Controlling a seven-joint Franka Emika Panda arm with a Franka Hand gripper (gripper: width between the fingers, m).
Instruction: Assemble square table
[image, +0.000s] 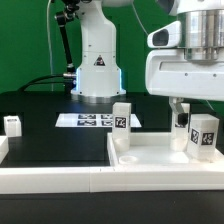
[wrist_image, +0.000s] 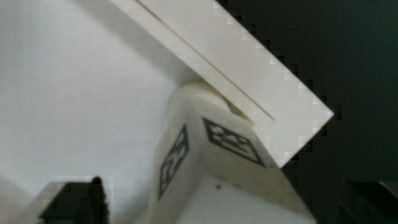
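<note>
The white square tabletop (image: 150, 155) lies at the exterior view's lower right, its raised rim (wrist_image: 231, 60) showing in the wrist view. Three white tagged legs stand upright on it: one (image: 121, 126) near its back left corner, one (image: 203, 136) at the back right, one at the near right. My gripper (image: 195, 112) hangs just over the near right leg (wrist_image: 222, 150). It is open: its dark fingers (wrist_image: 71, 200) stand wide on either side of the leg, with gaps to it. A fourth leg (image: 12, 124) stands apart at the far left.
The robot's base (image: 97, 70) stands at the back middle on the black table. The marker board (image: 90, 120) lies flat in front of the base. A long white border bar (image: 50, 178) runs along the front left.
</note>
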